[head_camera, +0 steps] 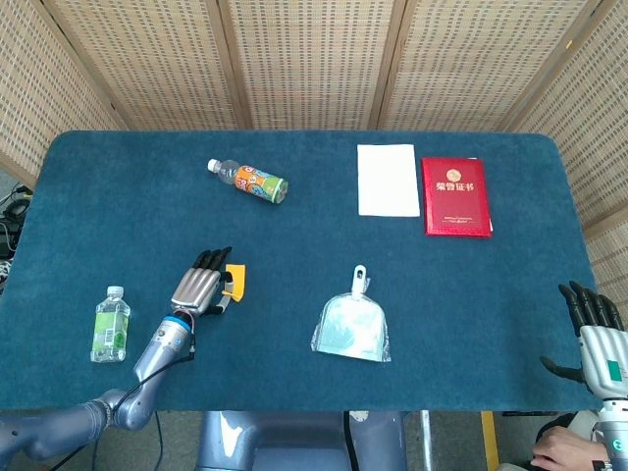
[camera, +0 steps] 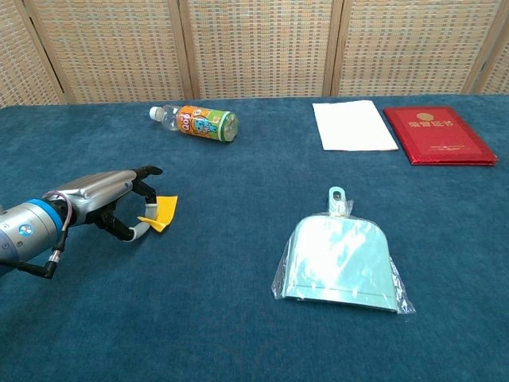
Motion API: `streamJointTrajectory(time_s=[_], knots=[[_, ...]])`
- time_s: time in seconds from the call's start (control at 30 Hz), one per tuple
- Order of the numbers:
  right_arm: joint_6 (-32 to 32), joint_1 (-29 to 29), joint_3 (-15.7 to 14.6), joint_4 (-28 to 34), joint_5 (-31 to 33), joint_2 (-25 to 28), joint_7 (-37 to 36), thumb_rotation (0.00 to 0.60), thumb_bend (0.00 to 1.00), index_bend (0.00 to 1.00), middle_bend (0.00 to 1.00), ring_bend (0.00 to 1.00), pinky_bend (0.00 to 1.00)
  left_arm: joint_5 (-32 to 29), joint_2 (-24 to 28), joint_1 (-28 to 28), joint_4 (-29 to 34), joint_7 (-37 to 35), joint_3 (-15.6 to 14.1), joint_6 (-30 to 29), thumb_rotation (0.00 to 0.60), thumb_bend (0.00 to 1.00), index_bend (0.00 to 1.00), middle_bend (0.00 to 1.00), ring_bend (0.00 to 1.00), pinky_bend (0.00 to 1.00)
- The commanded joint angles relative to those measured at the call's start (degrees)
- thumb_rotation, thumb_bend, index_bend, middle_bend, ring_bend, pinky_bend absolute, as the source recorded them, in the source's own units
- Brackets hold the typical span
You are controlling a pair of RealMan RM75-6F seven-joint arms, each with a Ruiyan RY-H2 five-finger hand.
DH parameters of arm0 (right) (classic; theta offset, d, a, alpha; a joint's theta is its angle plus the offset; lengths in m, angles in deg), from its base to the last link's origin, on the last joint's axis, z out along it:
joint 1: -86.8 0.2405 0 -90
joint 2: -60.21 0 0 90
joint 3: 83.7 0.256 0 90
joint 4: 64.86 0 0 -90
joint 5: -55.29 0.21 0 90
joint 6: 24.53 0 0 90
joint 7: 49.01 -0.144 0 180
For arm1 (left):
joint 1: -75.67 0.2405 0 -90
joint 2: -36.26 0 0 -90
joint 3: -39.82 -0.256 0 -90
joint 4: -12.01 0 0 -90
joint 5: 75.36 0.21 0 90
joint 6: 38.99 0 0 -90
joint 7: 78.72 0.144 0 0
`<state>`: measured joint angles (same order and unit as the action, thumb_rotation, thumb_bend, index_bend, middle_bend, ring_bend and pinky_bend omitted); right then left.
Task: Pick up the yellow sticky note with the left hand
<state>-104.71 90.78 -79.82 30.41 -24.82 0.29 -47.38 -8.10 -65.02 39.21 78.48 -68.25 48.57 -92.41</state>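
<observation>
The yellow sticky note is bent and lifted at one edge, pinched between the thumb and fingers of my left hand. That hand sits low over the blue table near the front left. My right hand hangs at the table's front right corner with its fingers apart and nothing in it; the chest view does not show it.
A small water bottle lies left of my left arm. An orange-labelled bottle lies at the back. A bagged dustpan lies mid-table. White paper and a red certificate lie at the back right.
</observation>
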Motion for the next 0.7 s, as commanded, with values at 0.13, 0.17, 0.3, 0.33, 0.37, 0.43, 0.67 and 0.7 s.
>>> streamJointTrajectory(time_s=[0.13,0.17,0.3,0.33,0.37,0.43,0.67,0.7], knots=[[0.1,0.0,-0.1,0.0,0.0,0.0,0.0,0.6,0.0,0.0,0.0,0.0,0.0,-0.5,-0.1,-0.4,-0.4,-0.3,0.6,0.5,0.6,0.49,0.59,0.0,0.0,0.0],[0.1,0.0,-0.1,0.0,0.0,0.0,0.0,0.6,0.0,0.0,0.0,0.0,0.0,-0.5,-0.2,-0.5,-0.6,-0.4,0.7,0.7,0.6,0.49,0.6,0.0,0.0,0.0],[0.5,0.2,0.0,-0.2,0.4,-0.1,0.1,0.6,0.0,0.0,0.0,0.0,0.0,-1.0,-0.8,-1.9,-2.5,-1.2,2.3,1.7,0.6,0.49,0.62,0.0,0.0,0.0],[0.6,0.2,0.0,-0.1,0.5,-0.1,0.1,0.6,0.0,0.0,0.0,0.0,0.0,-1.1,-1.0,-2.5,-3.3,-1.5,2.9,2.0,0.6,0.49,0.62,0.0,0.0,0.0],[0.5,0.2,0.1,-0.1,0.5,-0.1,0.2,0.6,0.0,0.0,0.0,0.0,0.0,-1.3,-1.3,-3.4,-4.5,-1.9,4.1,2.2,0.6,0.49,0.63,0.0,0.0,0.0],[0.2,0.3,0.3,-0.2,0.4,-0.2,0.5,0.6,0.0,0.0,0.0,0.0,0.0,-2.0,-2.1,-5.7,-7.4,-3.5,7.5,2.2,0.6,0.49,0.63,0.0,0.0,0.0],[0.4,0.5,0.9,-0.6,1.5,-0.4,0.4,0.6,0.0,0.0,0.0,0.0,0.0,-0.5,-3.7,-11.5,-14.9,-8.9,13.7,-0.4,0.6,0.49,0.64,0.0,0.0,0.0],[0.4,0.5,1.0,-0.7,1.6,-0.4,0.4,0.6,0.0,0.0,0.0,0.0,0.0,-0.5,-3.5,-12.3,-15.5,-9.5,14.4,-0.4,0.6,0.49,0.64,0.0,0.0,0.0]])
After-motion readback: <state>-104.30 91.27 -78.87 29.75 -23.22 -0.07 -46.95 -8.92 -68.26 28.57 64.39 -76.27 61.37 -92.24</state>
